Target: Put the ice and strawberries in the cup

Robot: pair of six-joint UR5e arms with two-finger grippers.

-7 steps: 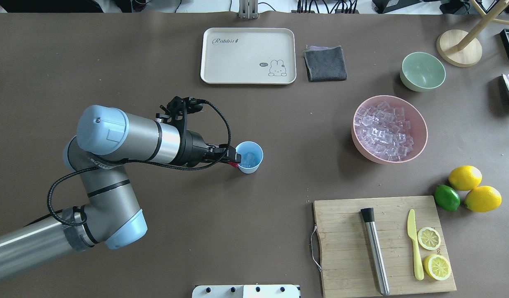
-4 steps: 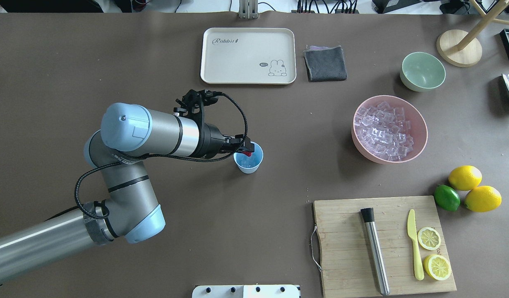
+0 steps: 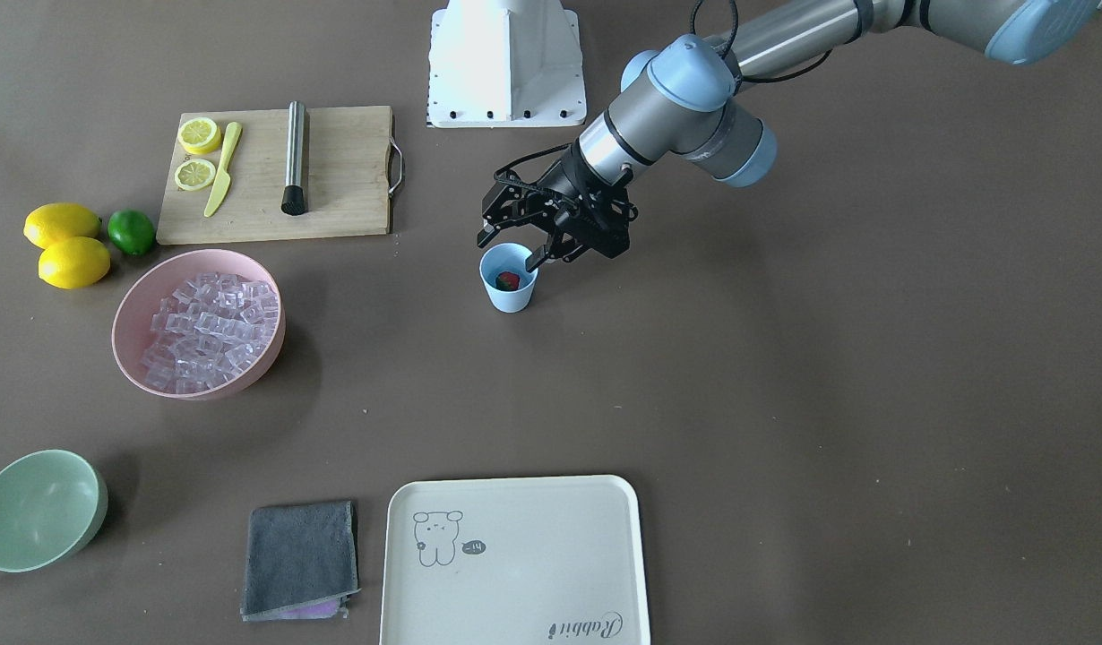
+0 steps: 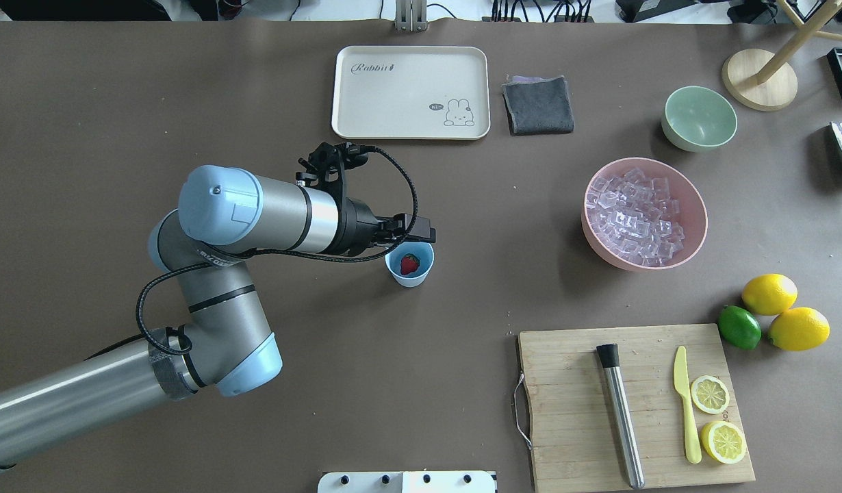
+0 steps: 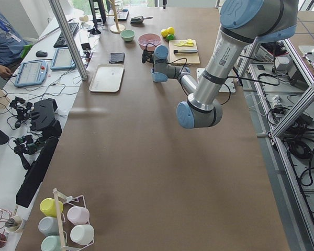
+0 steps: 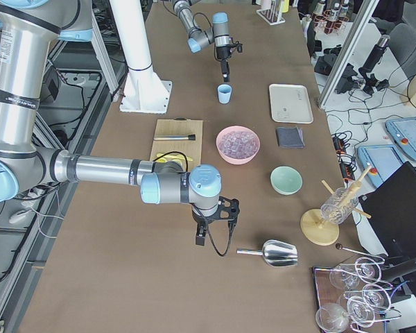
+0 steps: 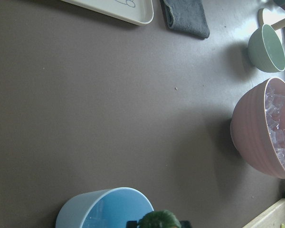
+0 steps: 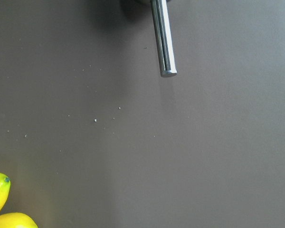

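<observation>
Just below the left gripper, the cup is showing smooth, matt plastic. The table around it is looking matt, paper-like. Well beyond the gripper's tips, the ice is shining glassy and the board is showing wood grain.

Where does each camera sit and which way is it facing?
Front-facing: across the table, facing the robot's base; left gripper above light blue plastic cup.
Overhead: behind the robot, looking down; left arm.
Exterior left: table's end; left arm near.
Exterior right: opposite end; right arm near.
Left wrist: downward, onto cup rim.
Right wrist: downward, onto a metal scoop handle.
Shared: front and overhead show the red strawberry in the cup.
</observation>
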